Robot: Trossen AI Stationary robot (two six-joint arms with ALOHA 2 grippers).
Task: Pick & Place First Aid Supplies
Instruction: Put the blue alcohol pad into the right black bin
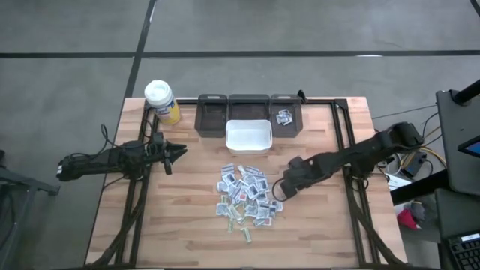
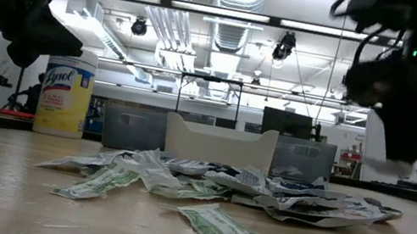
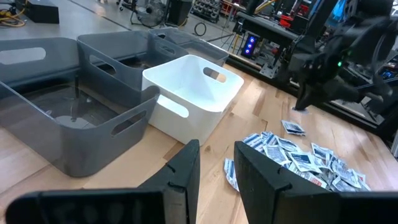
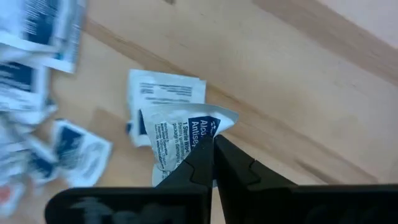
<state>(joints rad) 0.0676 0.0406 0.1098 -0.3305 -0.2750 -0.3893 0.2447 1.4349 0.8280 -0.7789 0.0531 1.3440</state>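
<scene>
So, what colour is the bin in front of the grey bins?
White; the bin shows best in the left wrist view, beside the grey bins.

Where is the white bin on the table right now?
In the high view, the white bin sits at the table's far middle, directly in front of the grey bins, with the packet pile nearer the front edge.

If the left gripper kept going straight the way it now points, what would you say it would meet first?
Probably the white bin: the left gripper points across the table toward it, and bare wood lies between. Depth is unclear, so it might instead pass beside the bin, over the packet pile.
</scene>
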